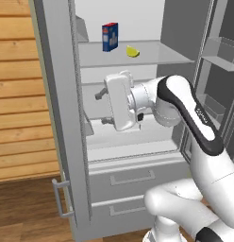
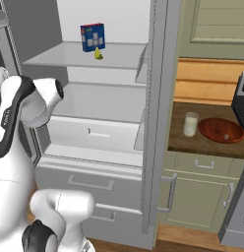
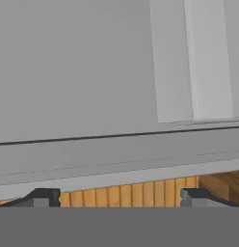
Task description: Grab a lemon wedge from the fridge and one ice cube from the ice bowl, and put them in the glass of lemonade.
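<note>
Left base view — fridge (image 1: 57, 118) stands open; lemon wedge (image 1: 132, 51) on the upper shelf, just right of a blue box (image 1: 110, 36). Gripper (image 1: 103, 108) sits lower, pointing left at the door: rising carelessly could clip the shelf edge or the box.

Right base view — glass of lemonade (image 2: 191, 124) beside ice bowl (image 2: 221, 129), counter right.

Hand view — fingers (image 3: 42, 198) spread wide, holding nothing, touching nothing.

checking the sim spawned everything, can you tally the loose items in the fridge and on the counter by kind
lemon wedge: 1, on the upper fridge shelf
blue box: 1, same shelf, beside the wedge
glass of lemonade: 1, on the counter
ice bowl: 1, right of the glass
total: 4
</note>
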